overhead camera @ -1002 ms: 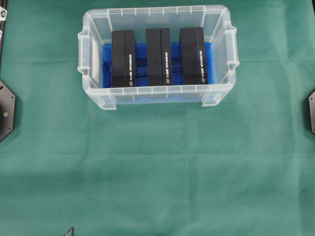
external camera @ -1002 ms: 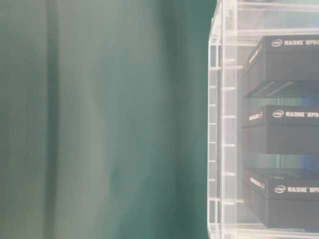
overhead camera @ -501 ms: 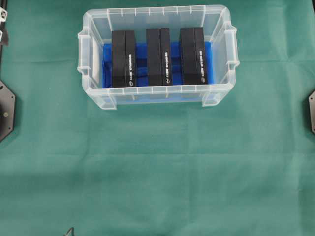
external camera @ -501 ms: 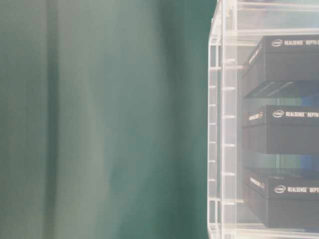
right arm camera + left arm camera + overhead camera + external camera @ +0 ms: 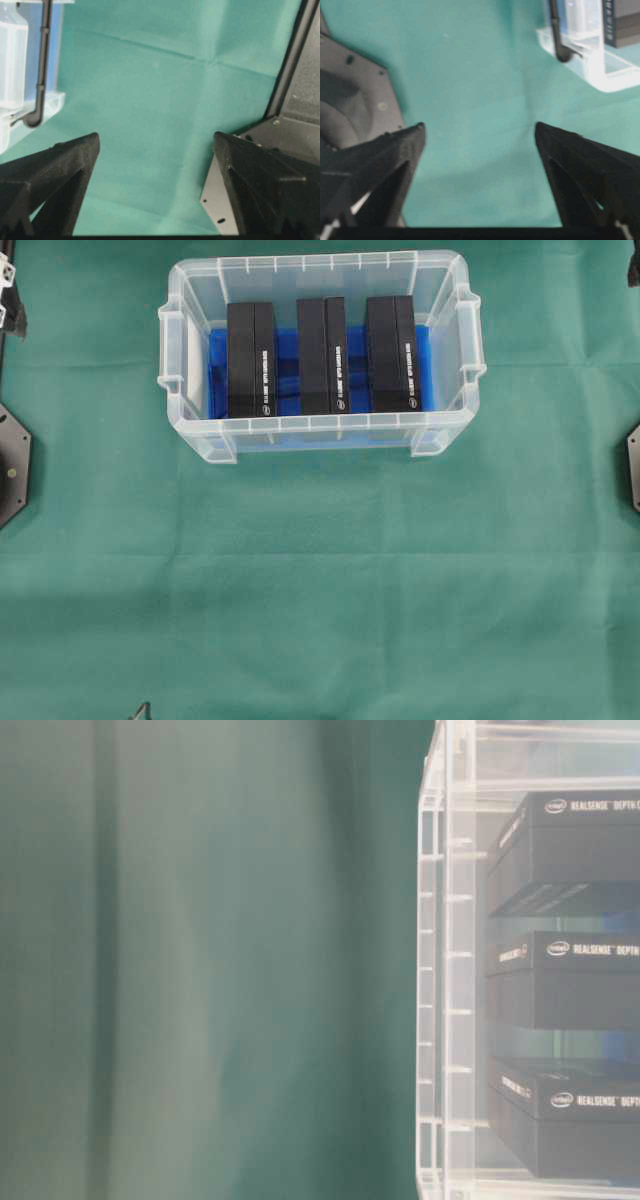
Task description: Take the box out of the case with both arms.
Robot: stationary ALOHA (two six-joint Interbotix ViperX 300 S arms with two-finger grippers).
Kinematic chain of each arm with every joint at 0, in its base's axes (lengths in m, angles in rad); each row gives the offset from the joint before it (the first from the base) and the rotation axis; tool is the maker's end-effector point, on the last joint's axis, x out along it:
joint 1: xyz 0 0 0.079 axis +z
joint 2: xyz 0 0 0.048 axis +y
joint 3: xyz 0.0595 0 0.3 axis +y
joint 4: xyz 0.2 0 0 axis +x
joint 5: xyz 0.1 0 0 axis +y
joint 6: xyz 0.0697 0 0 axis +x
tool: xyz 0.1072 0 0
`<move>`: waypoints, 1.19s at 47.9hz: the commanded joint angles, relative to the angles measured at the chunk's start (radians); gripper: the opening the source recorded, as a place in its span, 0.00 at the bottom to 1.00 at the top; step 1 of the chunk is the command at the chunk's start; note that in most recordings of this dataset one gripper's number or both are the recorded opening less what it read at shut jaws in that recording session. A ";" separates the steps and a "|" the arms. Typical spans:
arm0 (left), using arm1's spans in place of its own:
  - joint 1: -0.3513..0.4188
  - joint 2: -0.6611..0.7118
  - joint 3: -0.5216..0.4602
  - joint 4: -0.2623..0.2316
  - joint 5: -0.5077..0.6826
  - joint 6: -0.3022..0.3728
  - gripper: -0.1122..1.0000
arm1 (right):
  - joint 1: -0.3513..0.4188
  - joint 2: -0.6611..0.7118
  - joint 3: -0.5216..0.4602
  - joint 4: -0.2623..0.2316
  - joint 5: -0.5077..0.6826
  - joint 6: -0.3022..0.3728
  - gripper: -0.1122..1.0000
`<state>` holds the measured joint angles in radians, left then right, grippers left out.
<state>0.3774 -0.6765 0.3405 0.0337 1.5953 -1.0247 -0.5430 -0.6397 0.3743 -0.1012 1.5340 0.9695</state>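
Note:
The clear plastic case (image 5: 320, 260) stands at the far middle of the green cloth, with a blue sheet (image 5: 288, 370) on its floor. Three black boxes stand side by side in it: left (image 5: 251, 360), middle (image 5: 322, 355), right (image 5: 392, 353). The table-level view shows the case wall (image 5: 445, 970) with the boxes (image 5: 580, 970) behind it. My left gripper (image 5: 479, 130) is open and empty over bare cloth, with the case corner (image 5: 585, 60) at the upper right. My right gripper (image 5: 156, 137) is open and empty, with the case (image 5: 12, 60) at the upper left.
Only slivers of the arms show overhead: the left (image 5: 10, 300) at the top left edge, the right (image 5: 634, 270) at the top right corner. Black arm base plates sit at the left edge (image 5: 12, 465) and the right edge (image 5: 634, 465). Green cloth covers the table.
The left arm's tip has crept further down at the top left edge overhead. A bit of the right arm has come into view at the top right corner. Case and boxes have not moved.

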 commanded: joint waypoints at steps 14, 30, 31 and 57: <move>0.005 -0.021 -0.006 -0.005 0.002 -0.074 0.92 | 0.000 0.000 -0.020 0.003 0.002 0.003 0.96; 0.003 0.075 -0.054 -0.005 0.052 -0.086 0.92 | 0.002 0.089 -0.054 0.031 -0.026 0.034 0.96; 0.002 0.083 -0.060 -0.005 0.052 -0.087 0.92 | 0.003 0.097 -0.057 0.034 -0.031 0.037 0.96; -0.023 0.354 -0.261 0.006 -0.005 -0.097 0.92 | 0.112 0.344 -0.235 0.051 -0.104 0.092 0.96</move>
<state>0.3636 -0.3497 0.1335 0.0353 1.6045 -1.1183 -0.4464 -0.3237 0.1979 -0.0522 1.4404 1.0600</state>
